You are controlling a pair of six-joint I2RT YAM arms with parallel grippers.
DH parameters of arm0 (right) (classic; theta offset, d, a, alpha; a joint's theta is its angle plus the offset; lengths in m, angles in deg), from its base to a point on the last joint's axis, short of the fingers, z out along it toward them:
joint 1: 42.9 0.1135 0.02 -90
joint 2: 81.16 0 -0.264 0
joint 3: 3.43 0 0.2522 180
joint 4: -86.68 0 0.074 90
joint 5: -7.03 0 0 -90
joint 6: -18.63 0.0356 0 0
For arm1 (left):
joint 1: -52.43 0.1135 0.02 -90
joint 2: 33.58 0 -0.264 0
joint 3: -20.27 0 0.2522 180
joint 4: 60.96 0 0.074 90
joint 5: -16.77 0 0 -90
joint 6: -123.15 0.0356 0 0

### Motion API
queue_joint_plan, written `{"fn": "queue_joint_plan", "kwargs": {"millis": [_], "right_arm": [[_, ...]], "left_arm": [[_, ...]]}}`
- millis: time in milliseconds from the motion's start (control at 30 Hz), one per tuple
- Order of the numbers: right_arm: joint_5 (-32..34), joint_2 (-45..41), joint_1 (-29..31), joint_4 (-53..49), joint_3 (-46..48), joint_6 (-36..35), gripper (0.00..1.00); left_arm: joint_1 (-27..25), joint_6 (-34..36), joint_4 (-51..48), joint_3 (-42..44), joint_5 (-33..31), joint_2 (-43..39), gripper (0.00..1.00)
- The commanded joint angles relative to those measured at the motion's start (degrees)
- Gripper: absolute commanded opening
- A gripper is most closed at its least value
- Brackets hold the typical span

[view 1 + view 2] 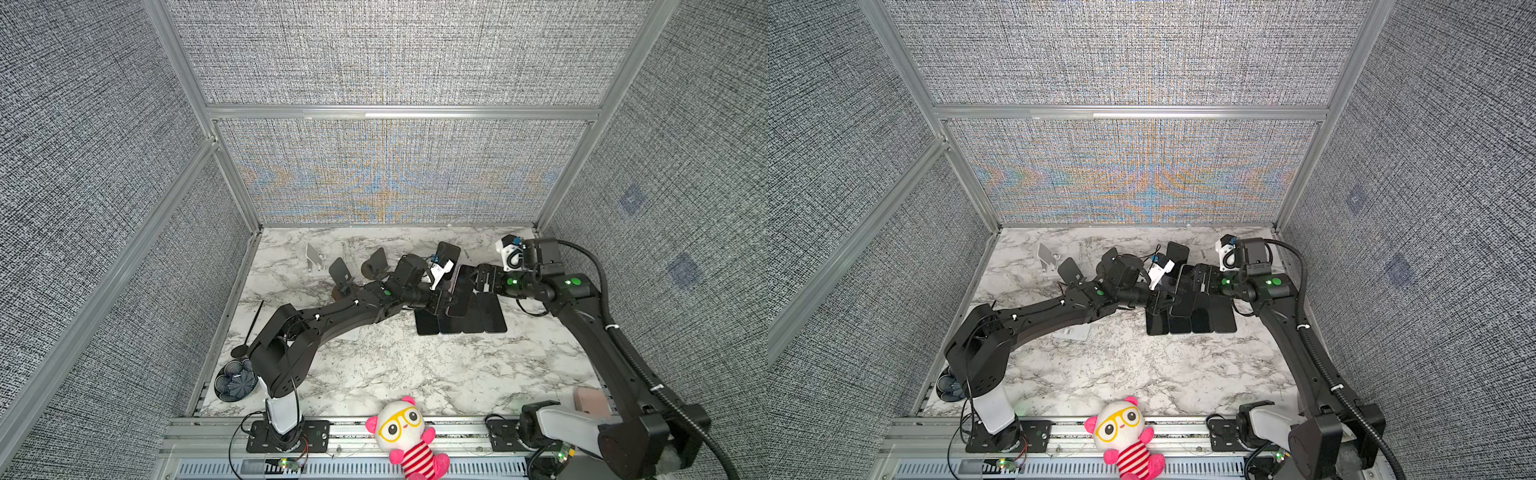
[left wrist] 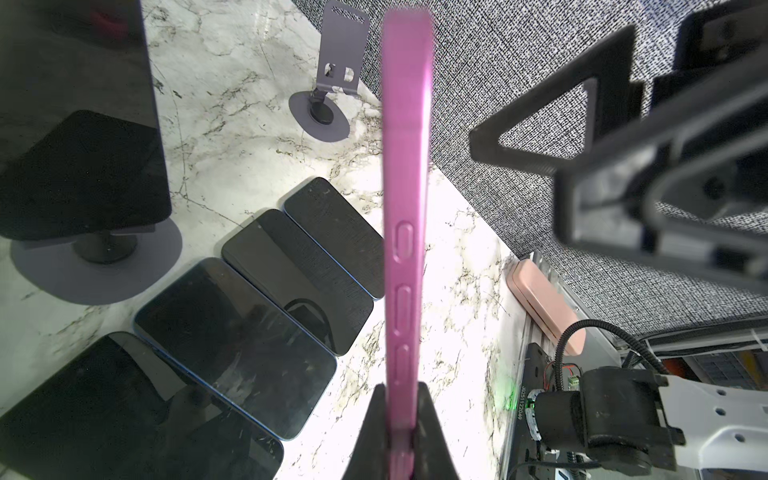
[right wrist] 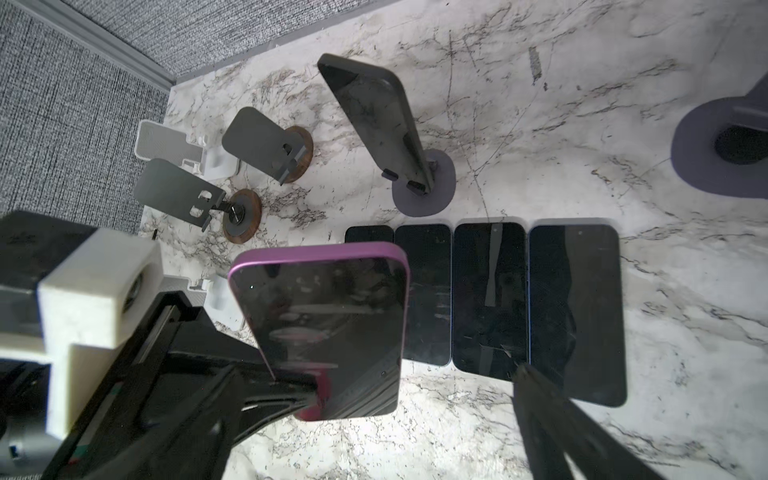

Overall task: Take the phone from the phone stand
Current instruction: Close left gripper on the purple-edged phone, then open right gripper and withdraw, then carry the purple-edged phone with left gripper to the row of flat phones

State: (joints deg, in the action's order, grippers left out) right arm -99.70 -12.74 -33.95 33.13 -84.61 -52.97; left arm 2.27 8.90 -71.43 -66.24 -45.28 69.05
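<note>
Fig.: L gripper [image 2: 401, 415] clamped on purple phone [image 3: 328, 328], held edge-up, off any stand, over row of flat phones [image 3: 536, 299]. R gripper [image 1: 482, 279] wide open, empty. Removal apparently done; set-down left. Dark phone [image 3: 374, 112] sits on grey stand [image 3: 428, 195].

Bright even light, soft shadows (close parts blurred).
</note>
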Motion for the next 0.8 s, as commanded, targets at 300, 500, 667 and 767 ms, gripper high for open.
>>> {"fn": "queue_joint_plan", "kwargs": {"millis": [300,500,667,767], "right_arm": [[10.87,-3.62,-9.95,7.67,8.70,5.41,0.99],[12.84,-0.84,-14.51,13.52,15.62,4.73,0.92],[9.61,4.70,-17.96,19.27,19.71,5.96,0.77],[8.17,8.25,-18.93,20.75,19.80,6.37,0.68]], "left_arm": [[2.19,-0.18,0.30,5.21,-3.01,-6.01,0.00],[5.07,-2.74,-3.18,7.63,-6.16,-8.78,0.00],[8.65,-8.49,-3.21,11.49,-9.20,-10.22,0.00],[9.43,-10.21,-4.77,12.28,-10.99,-10.05,0.00]]}}
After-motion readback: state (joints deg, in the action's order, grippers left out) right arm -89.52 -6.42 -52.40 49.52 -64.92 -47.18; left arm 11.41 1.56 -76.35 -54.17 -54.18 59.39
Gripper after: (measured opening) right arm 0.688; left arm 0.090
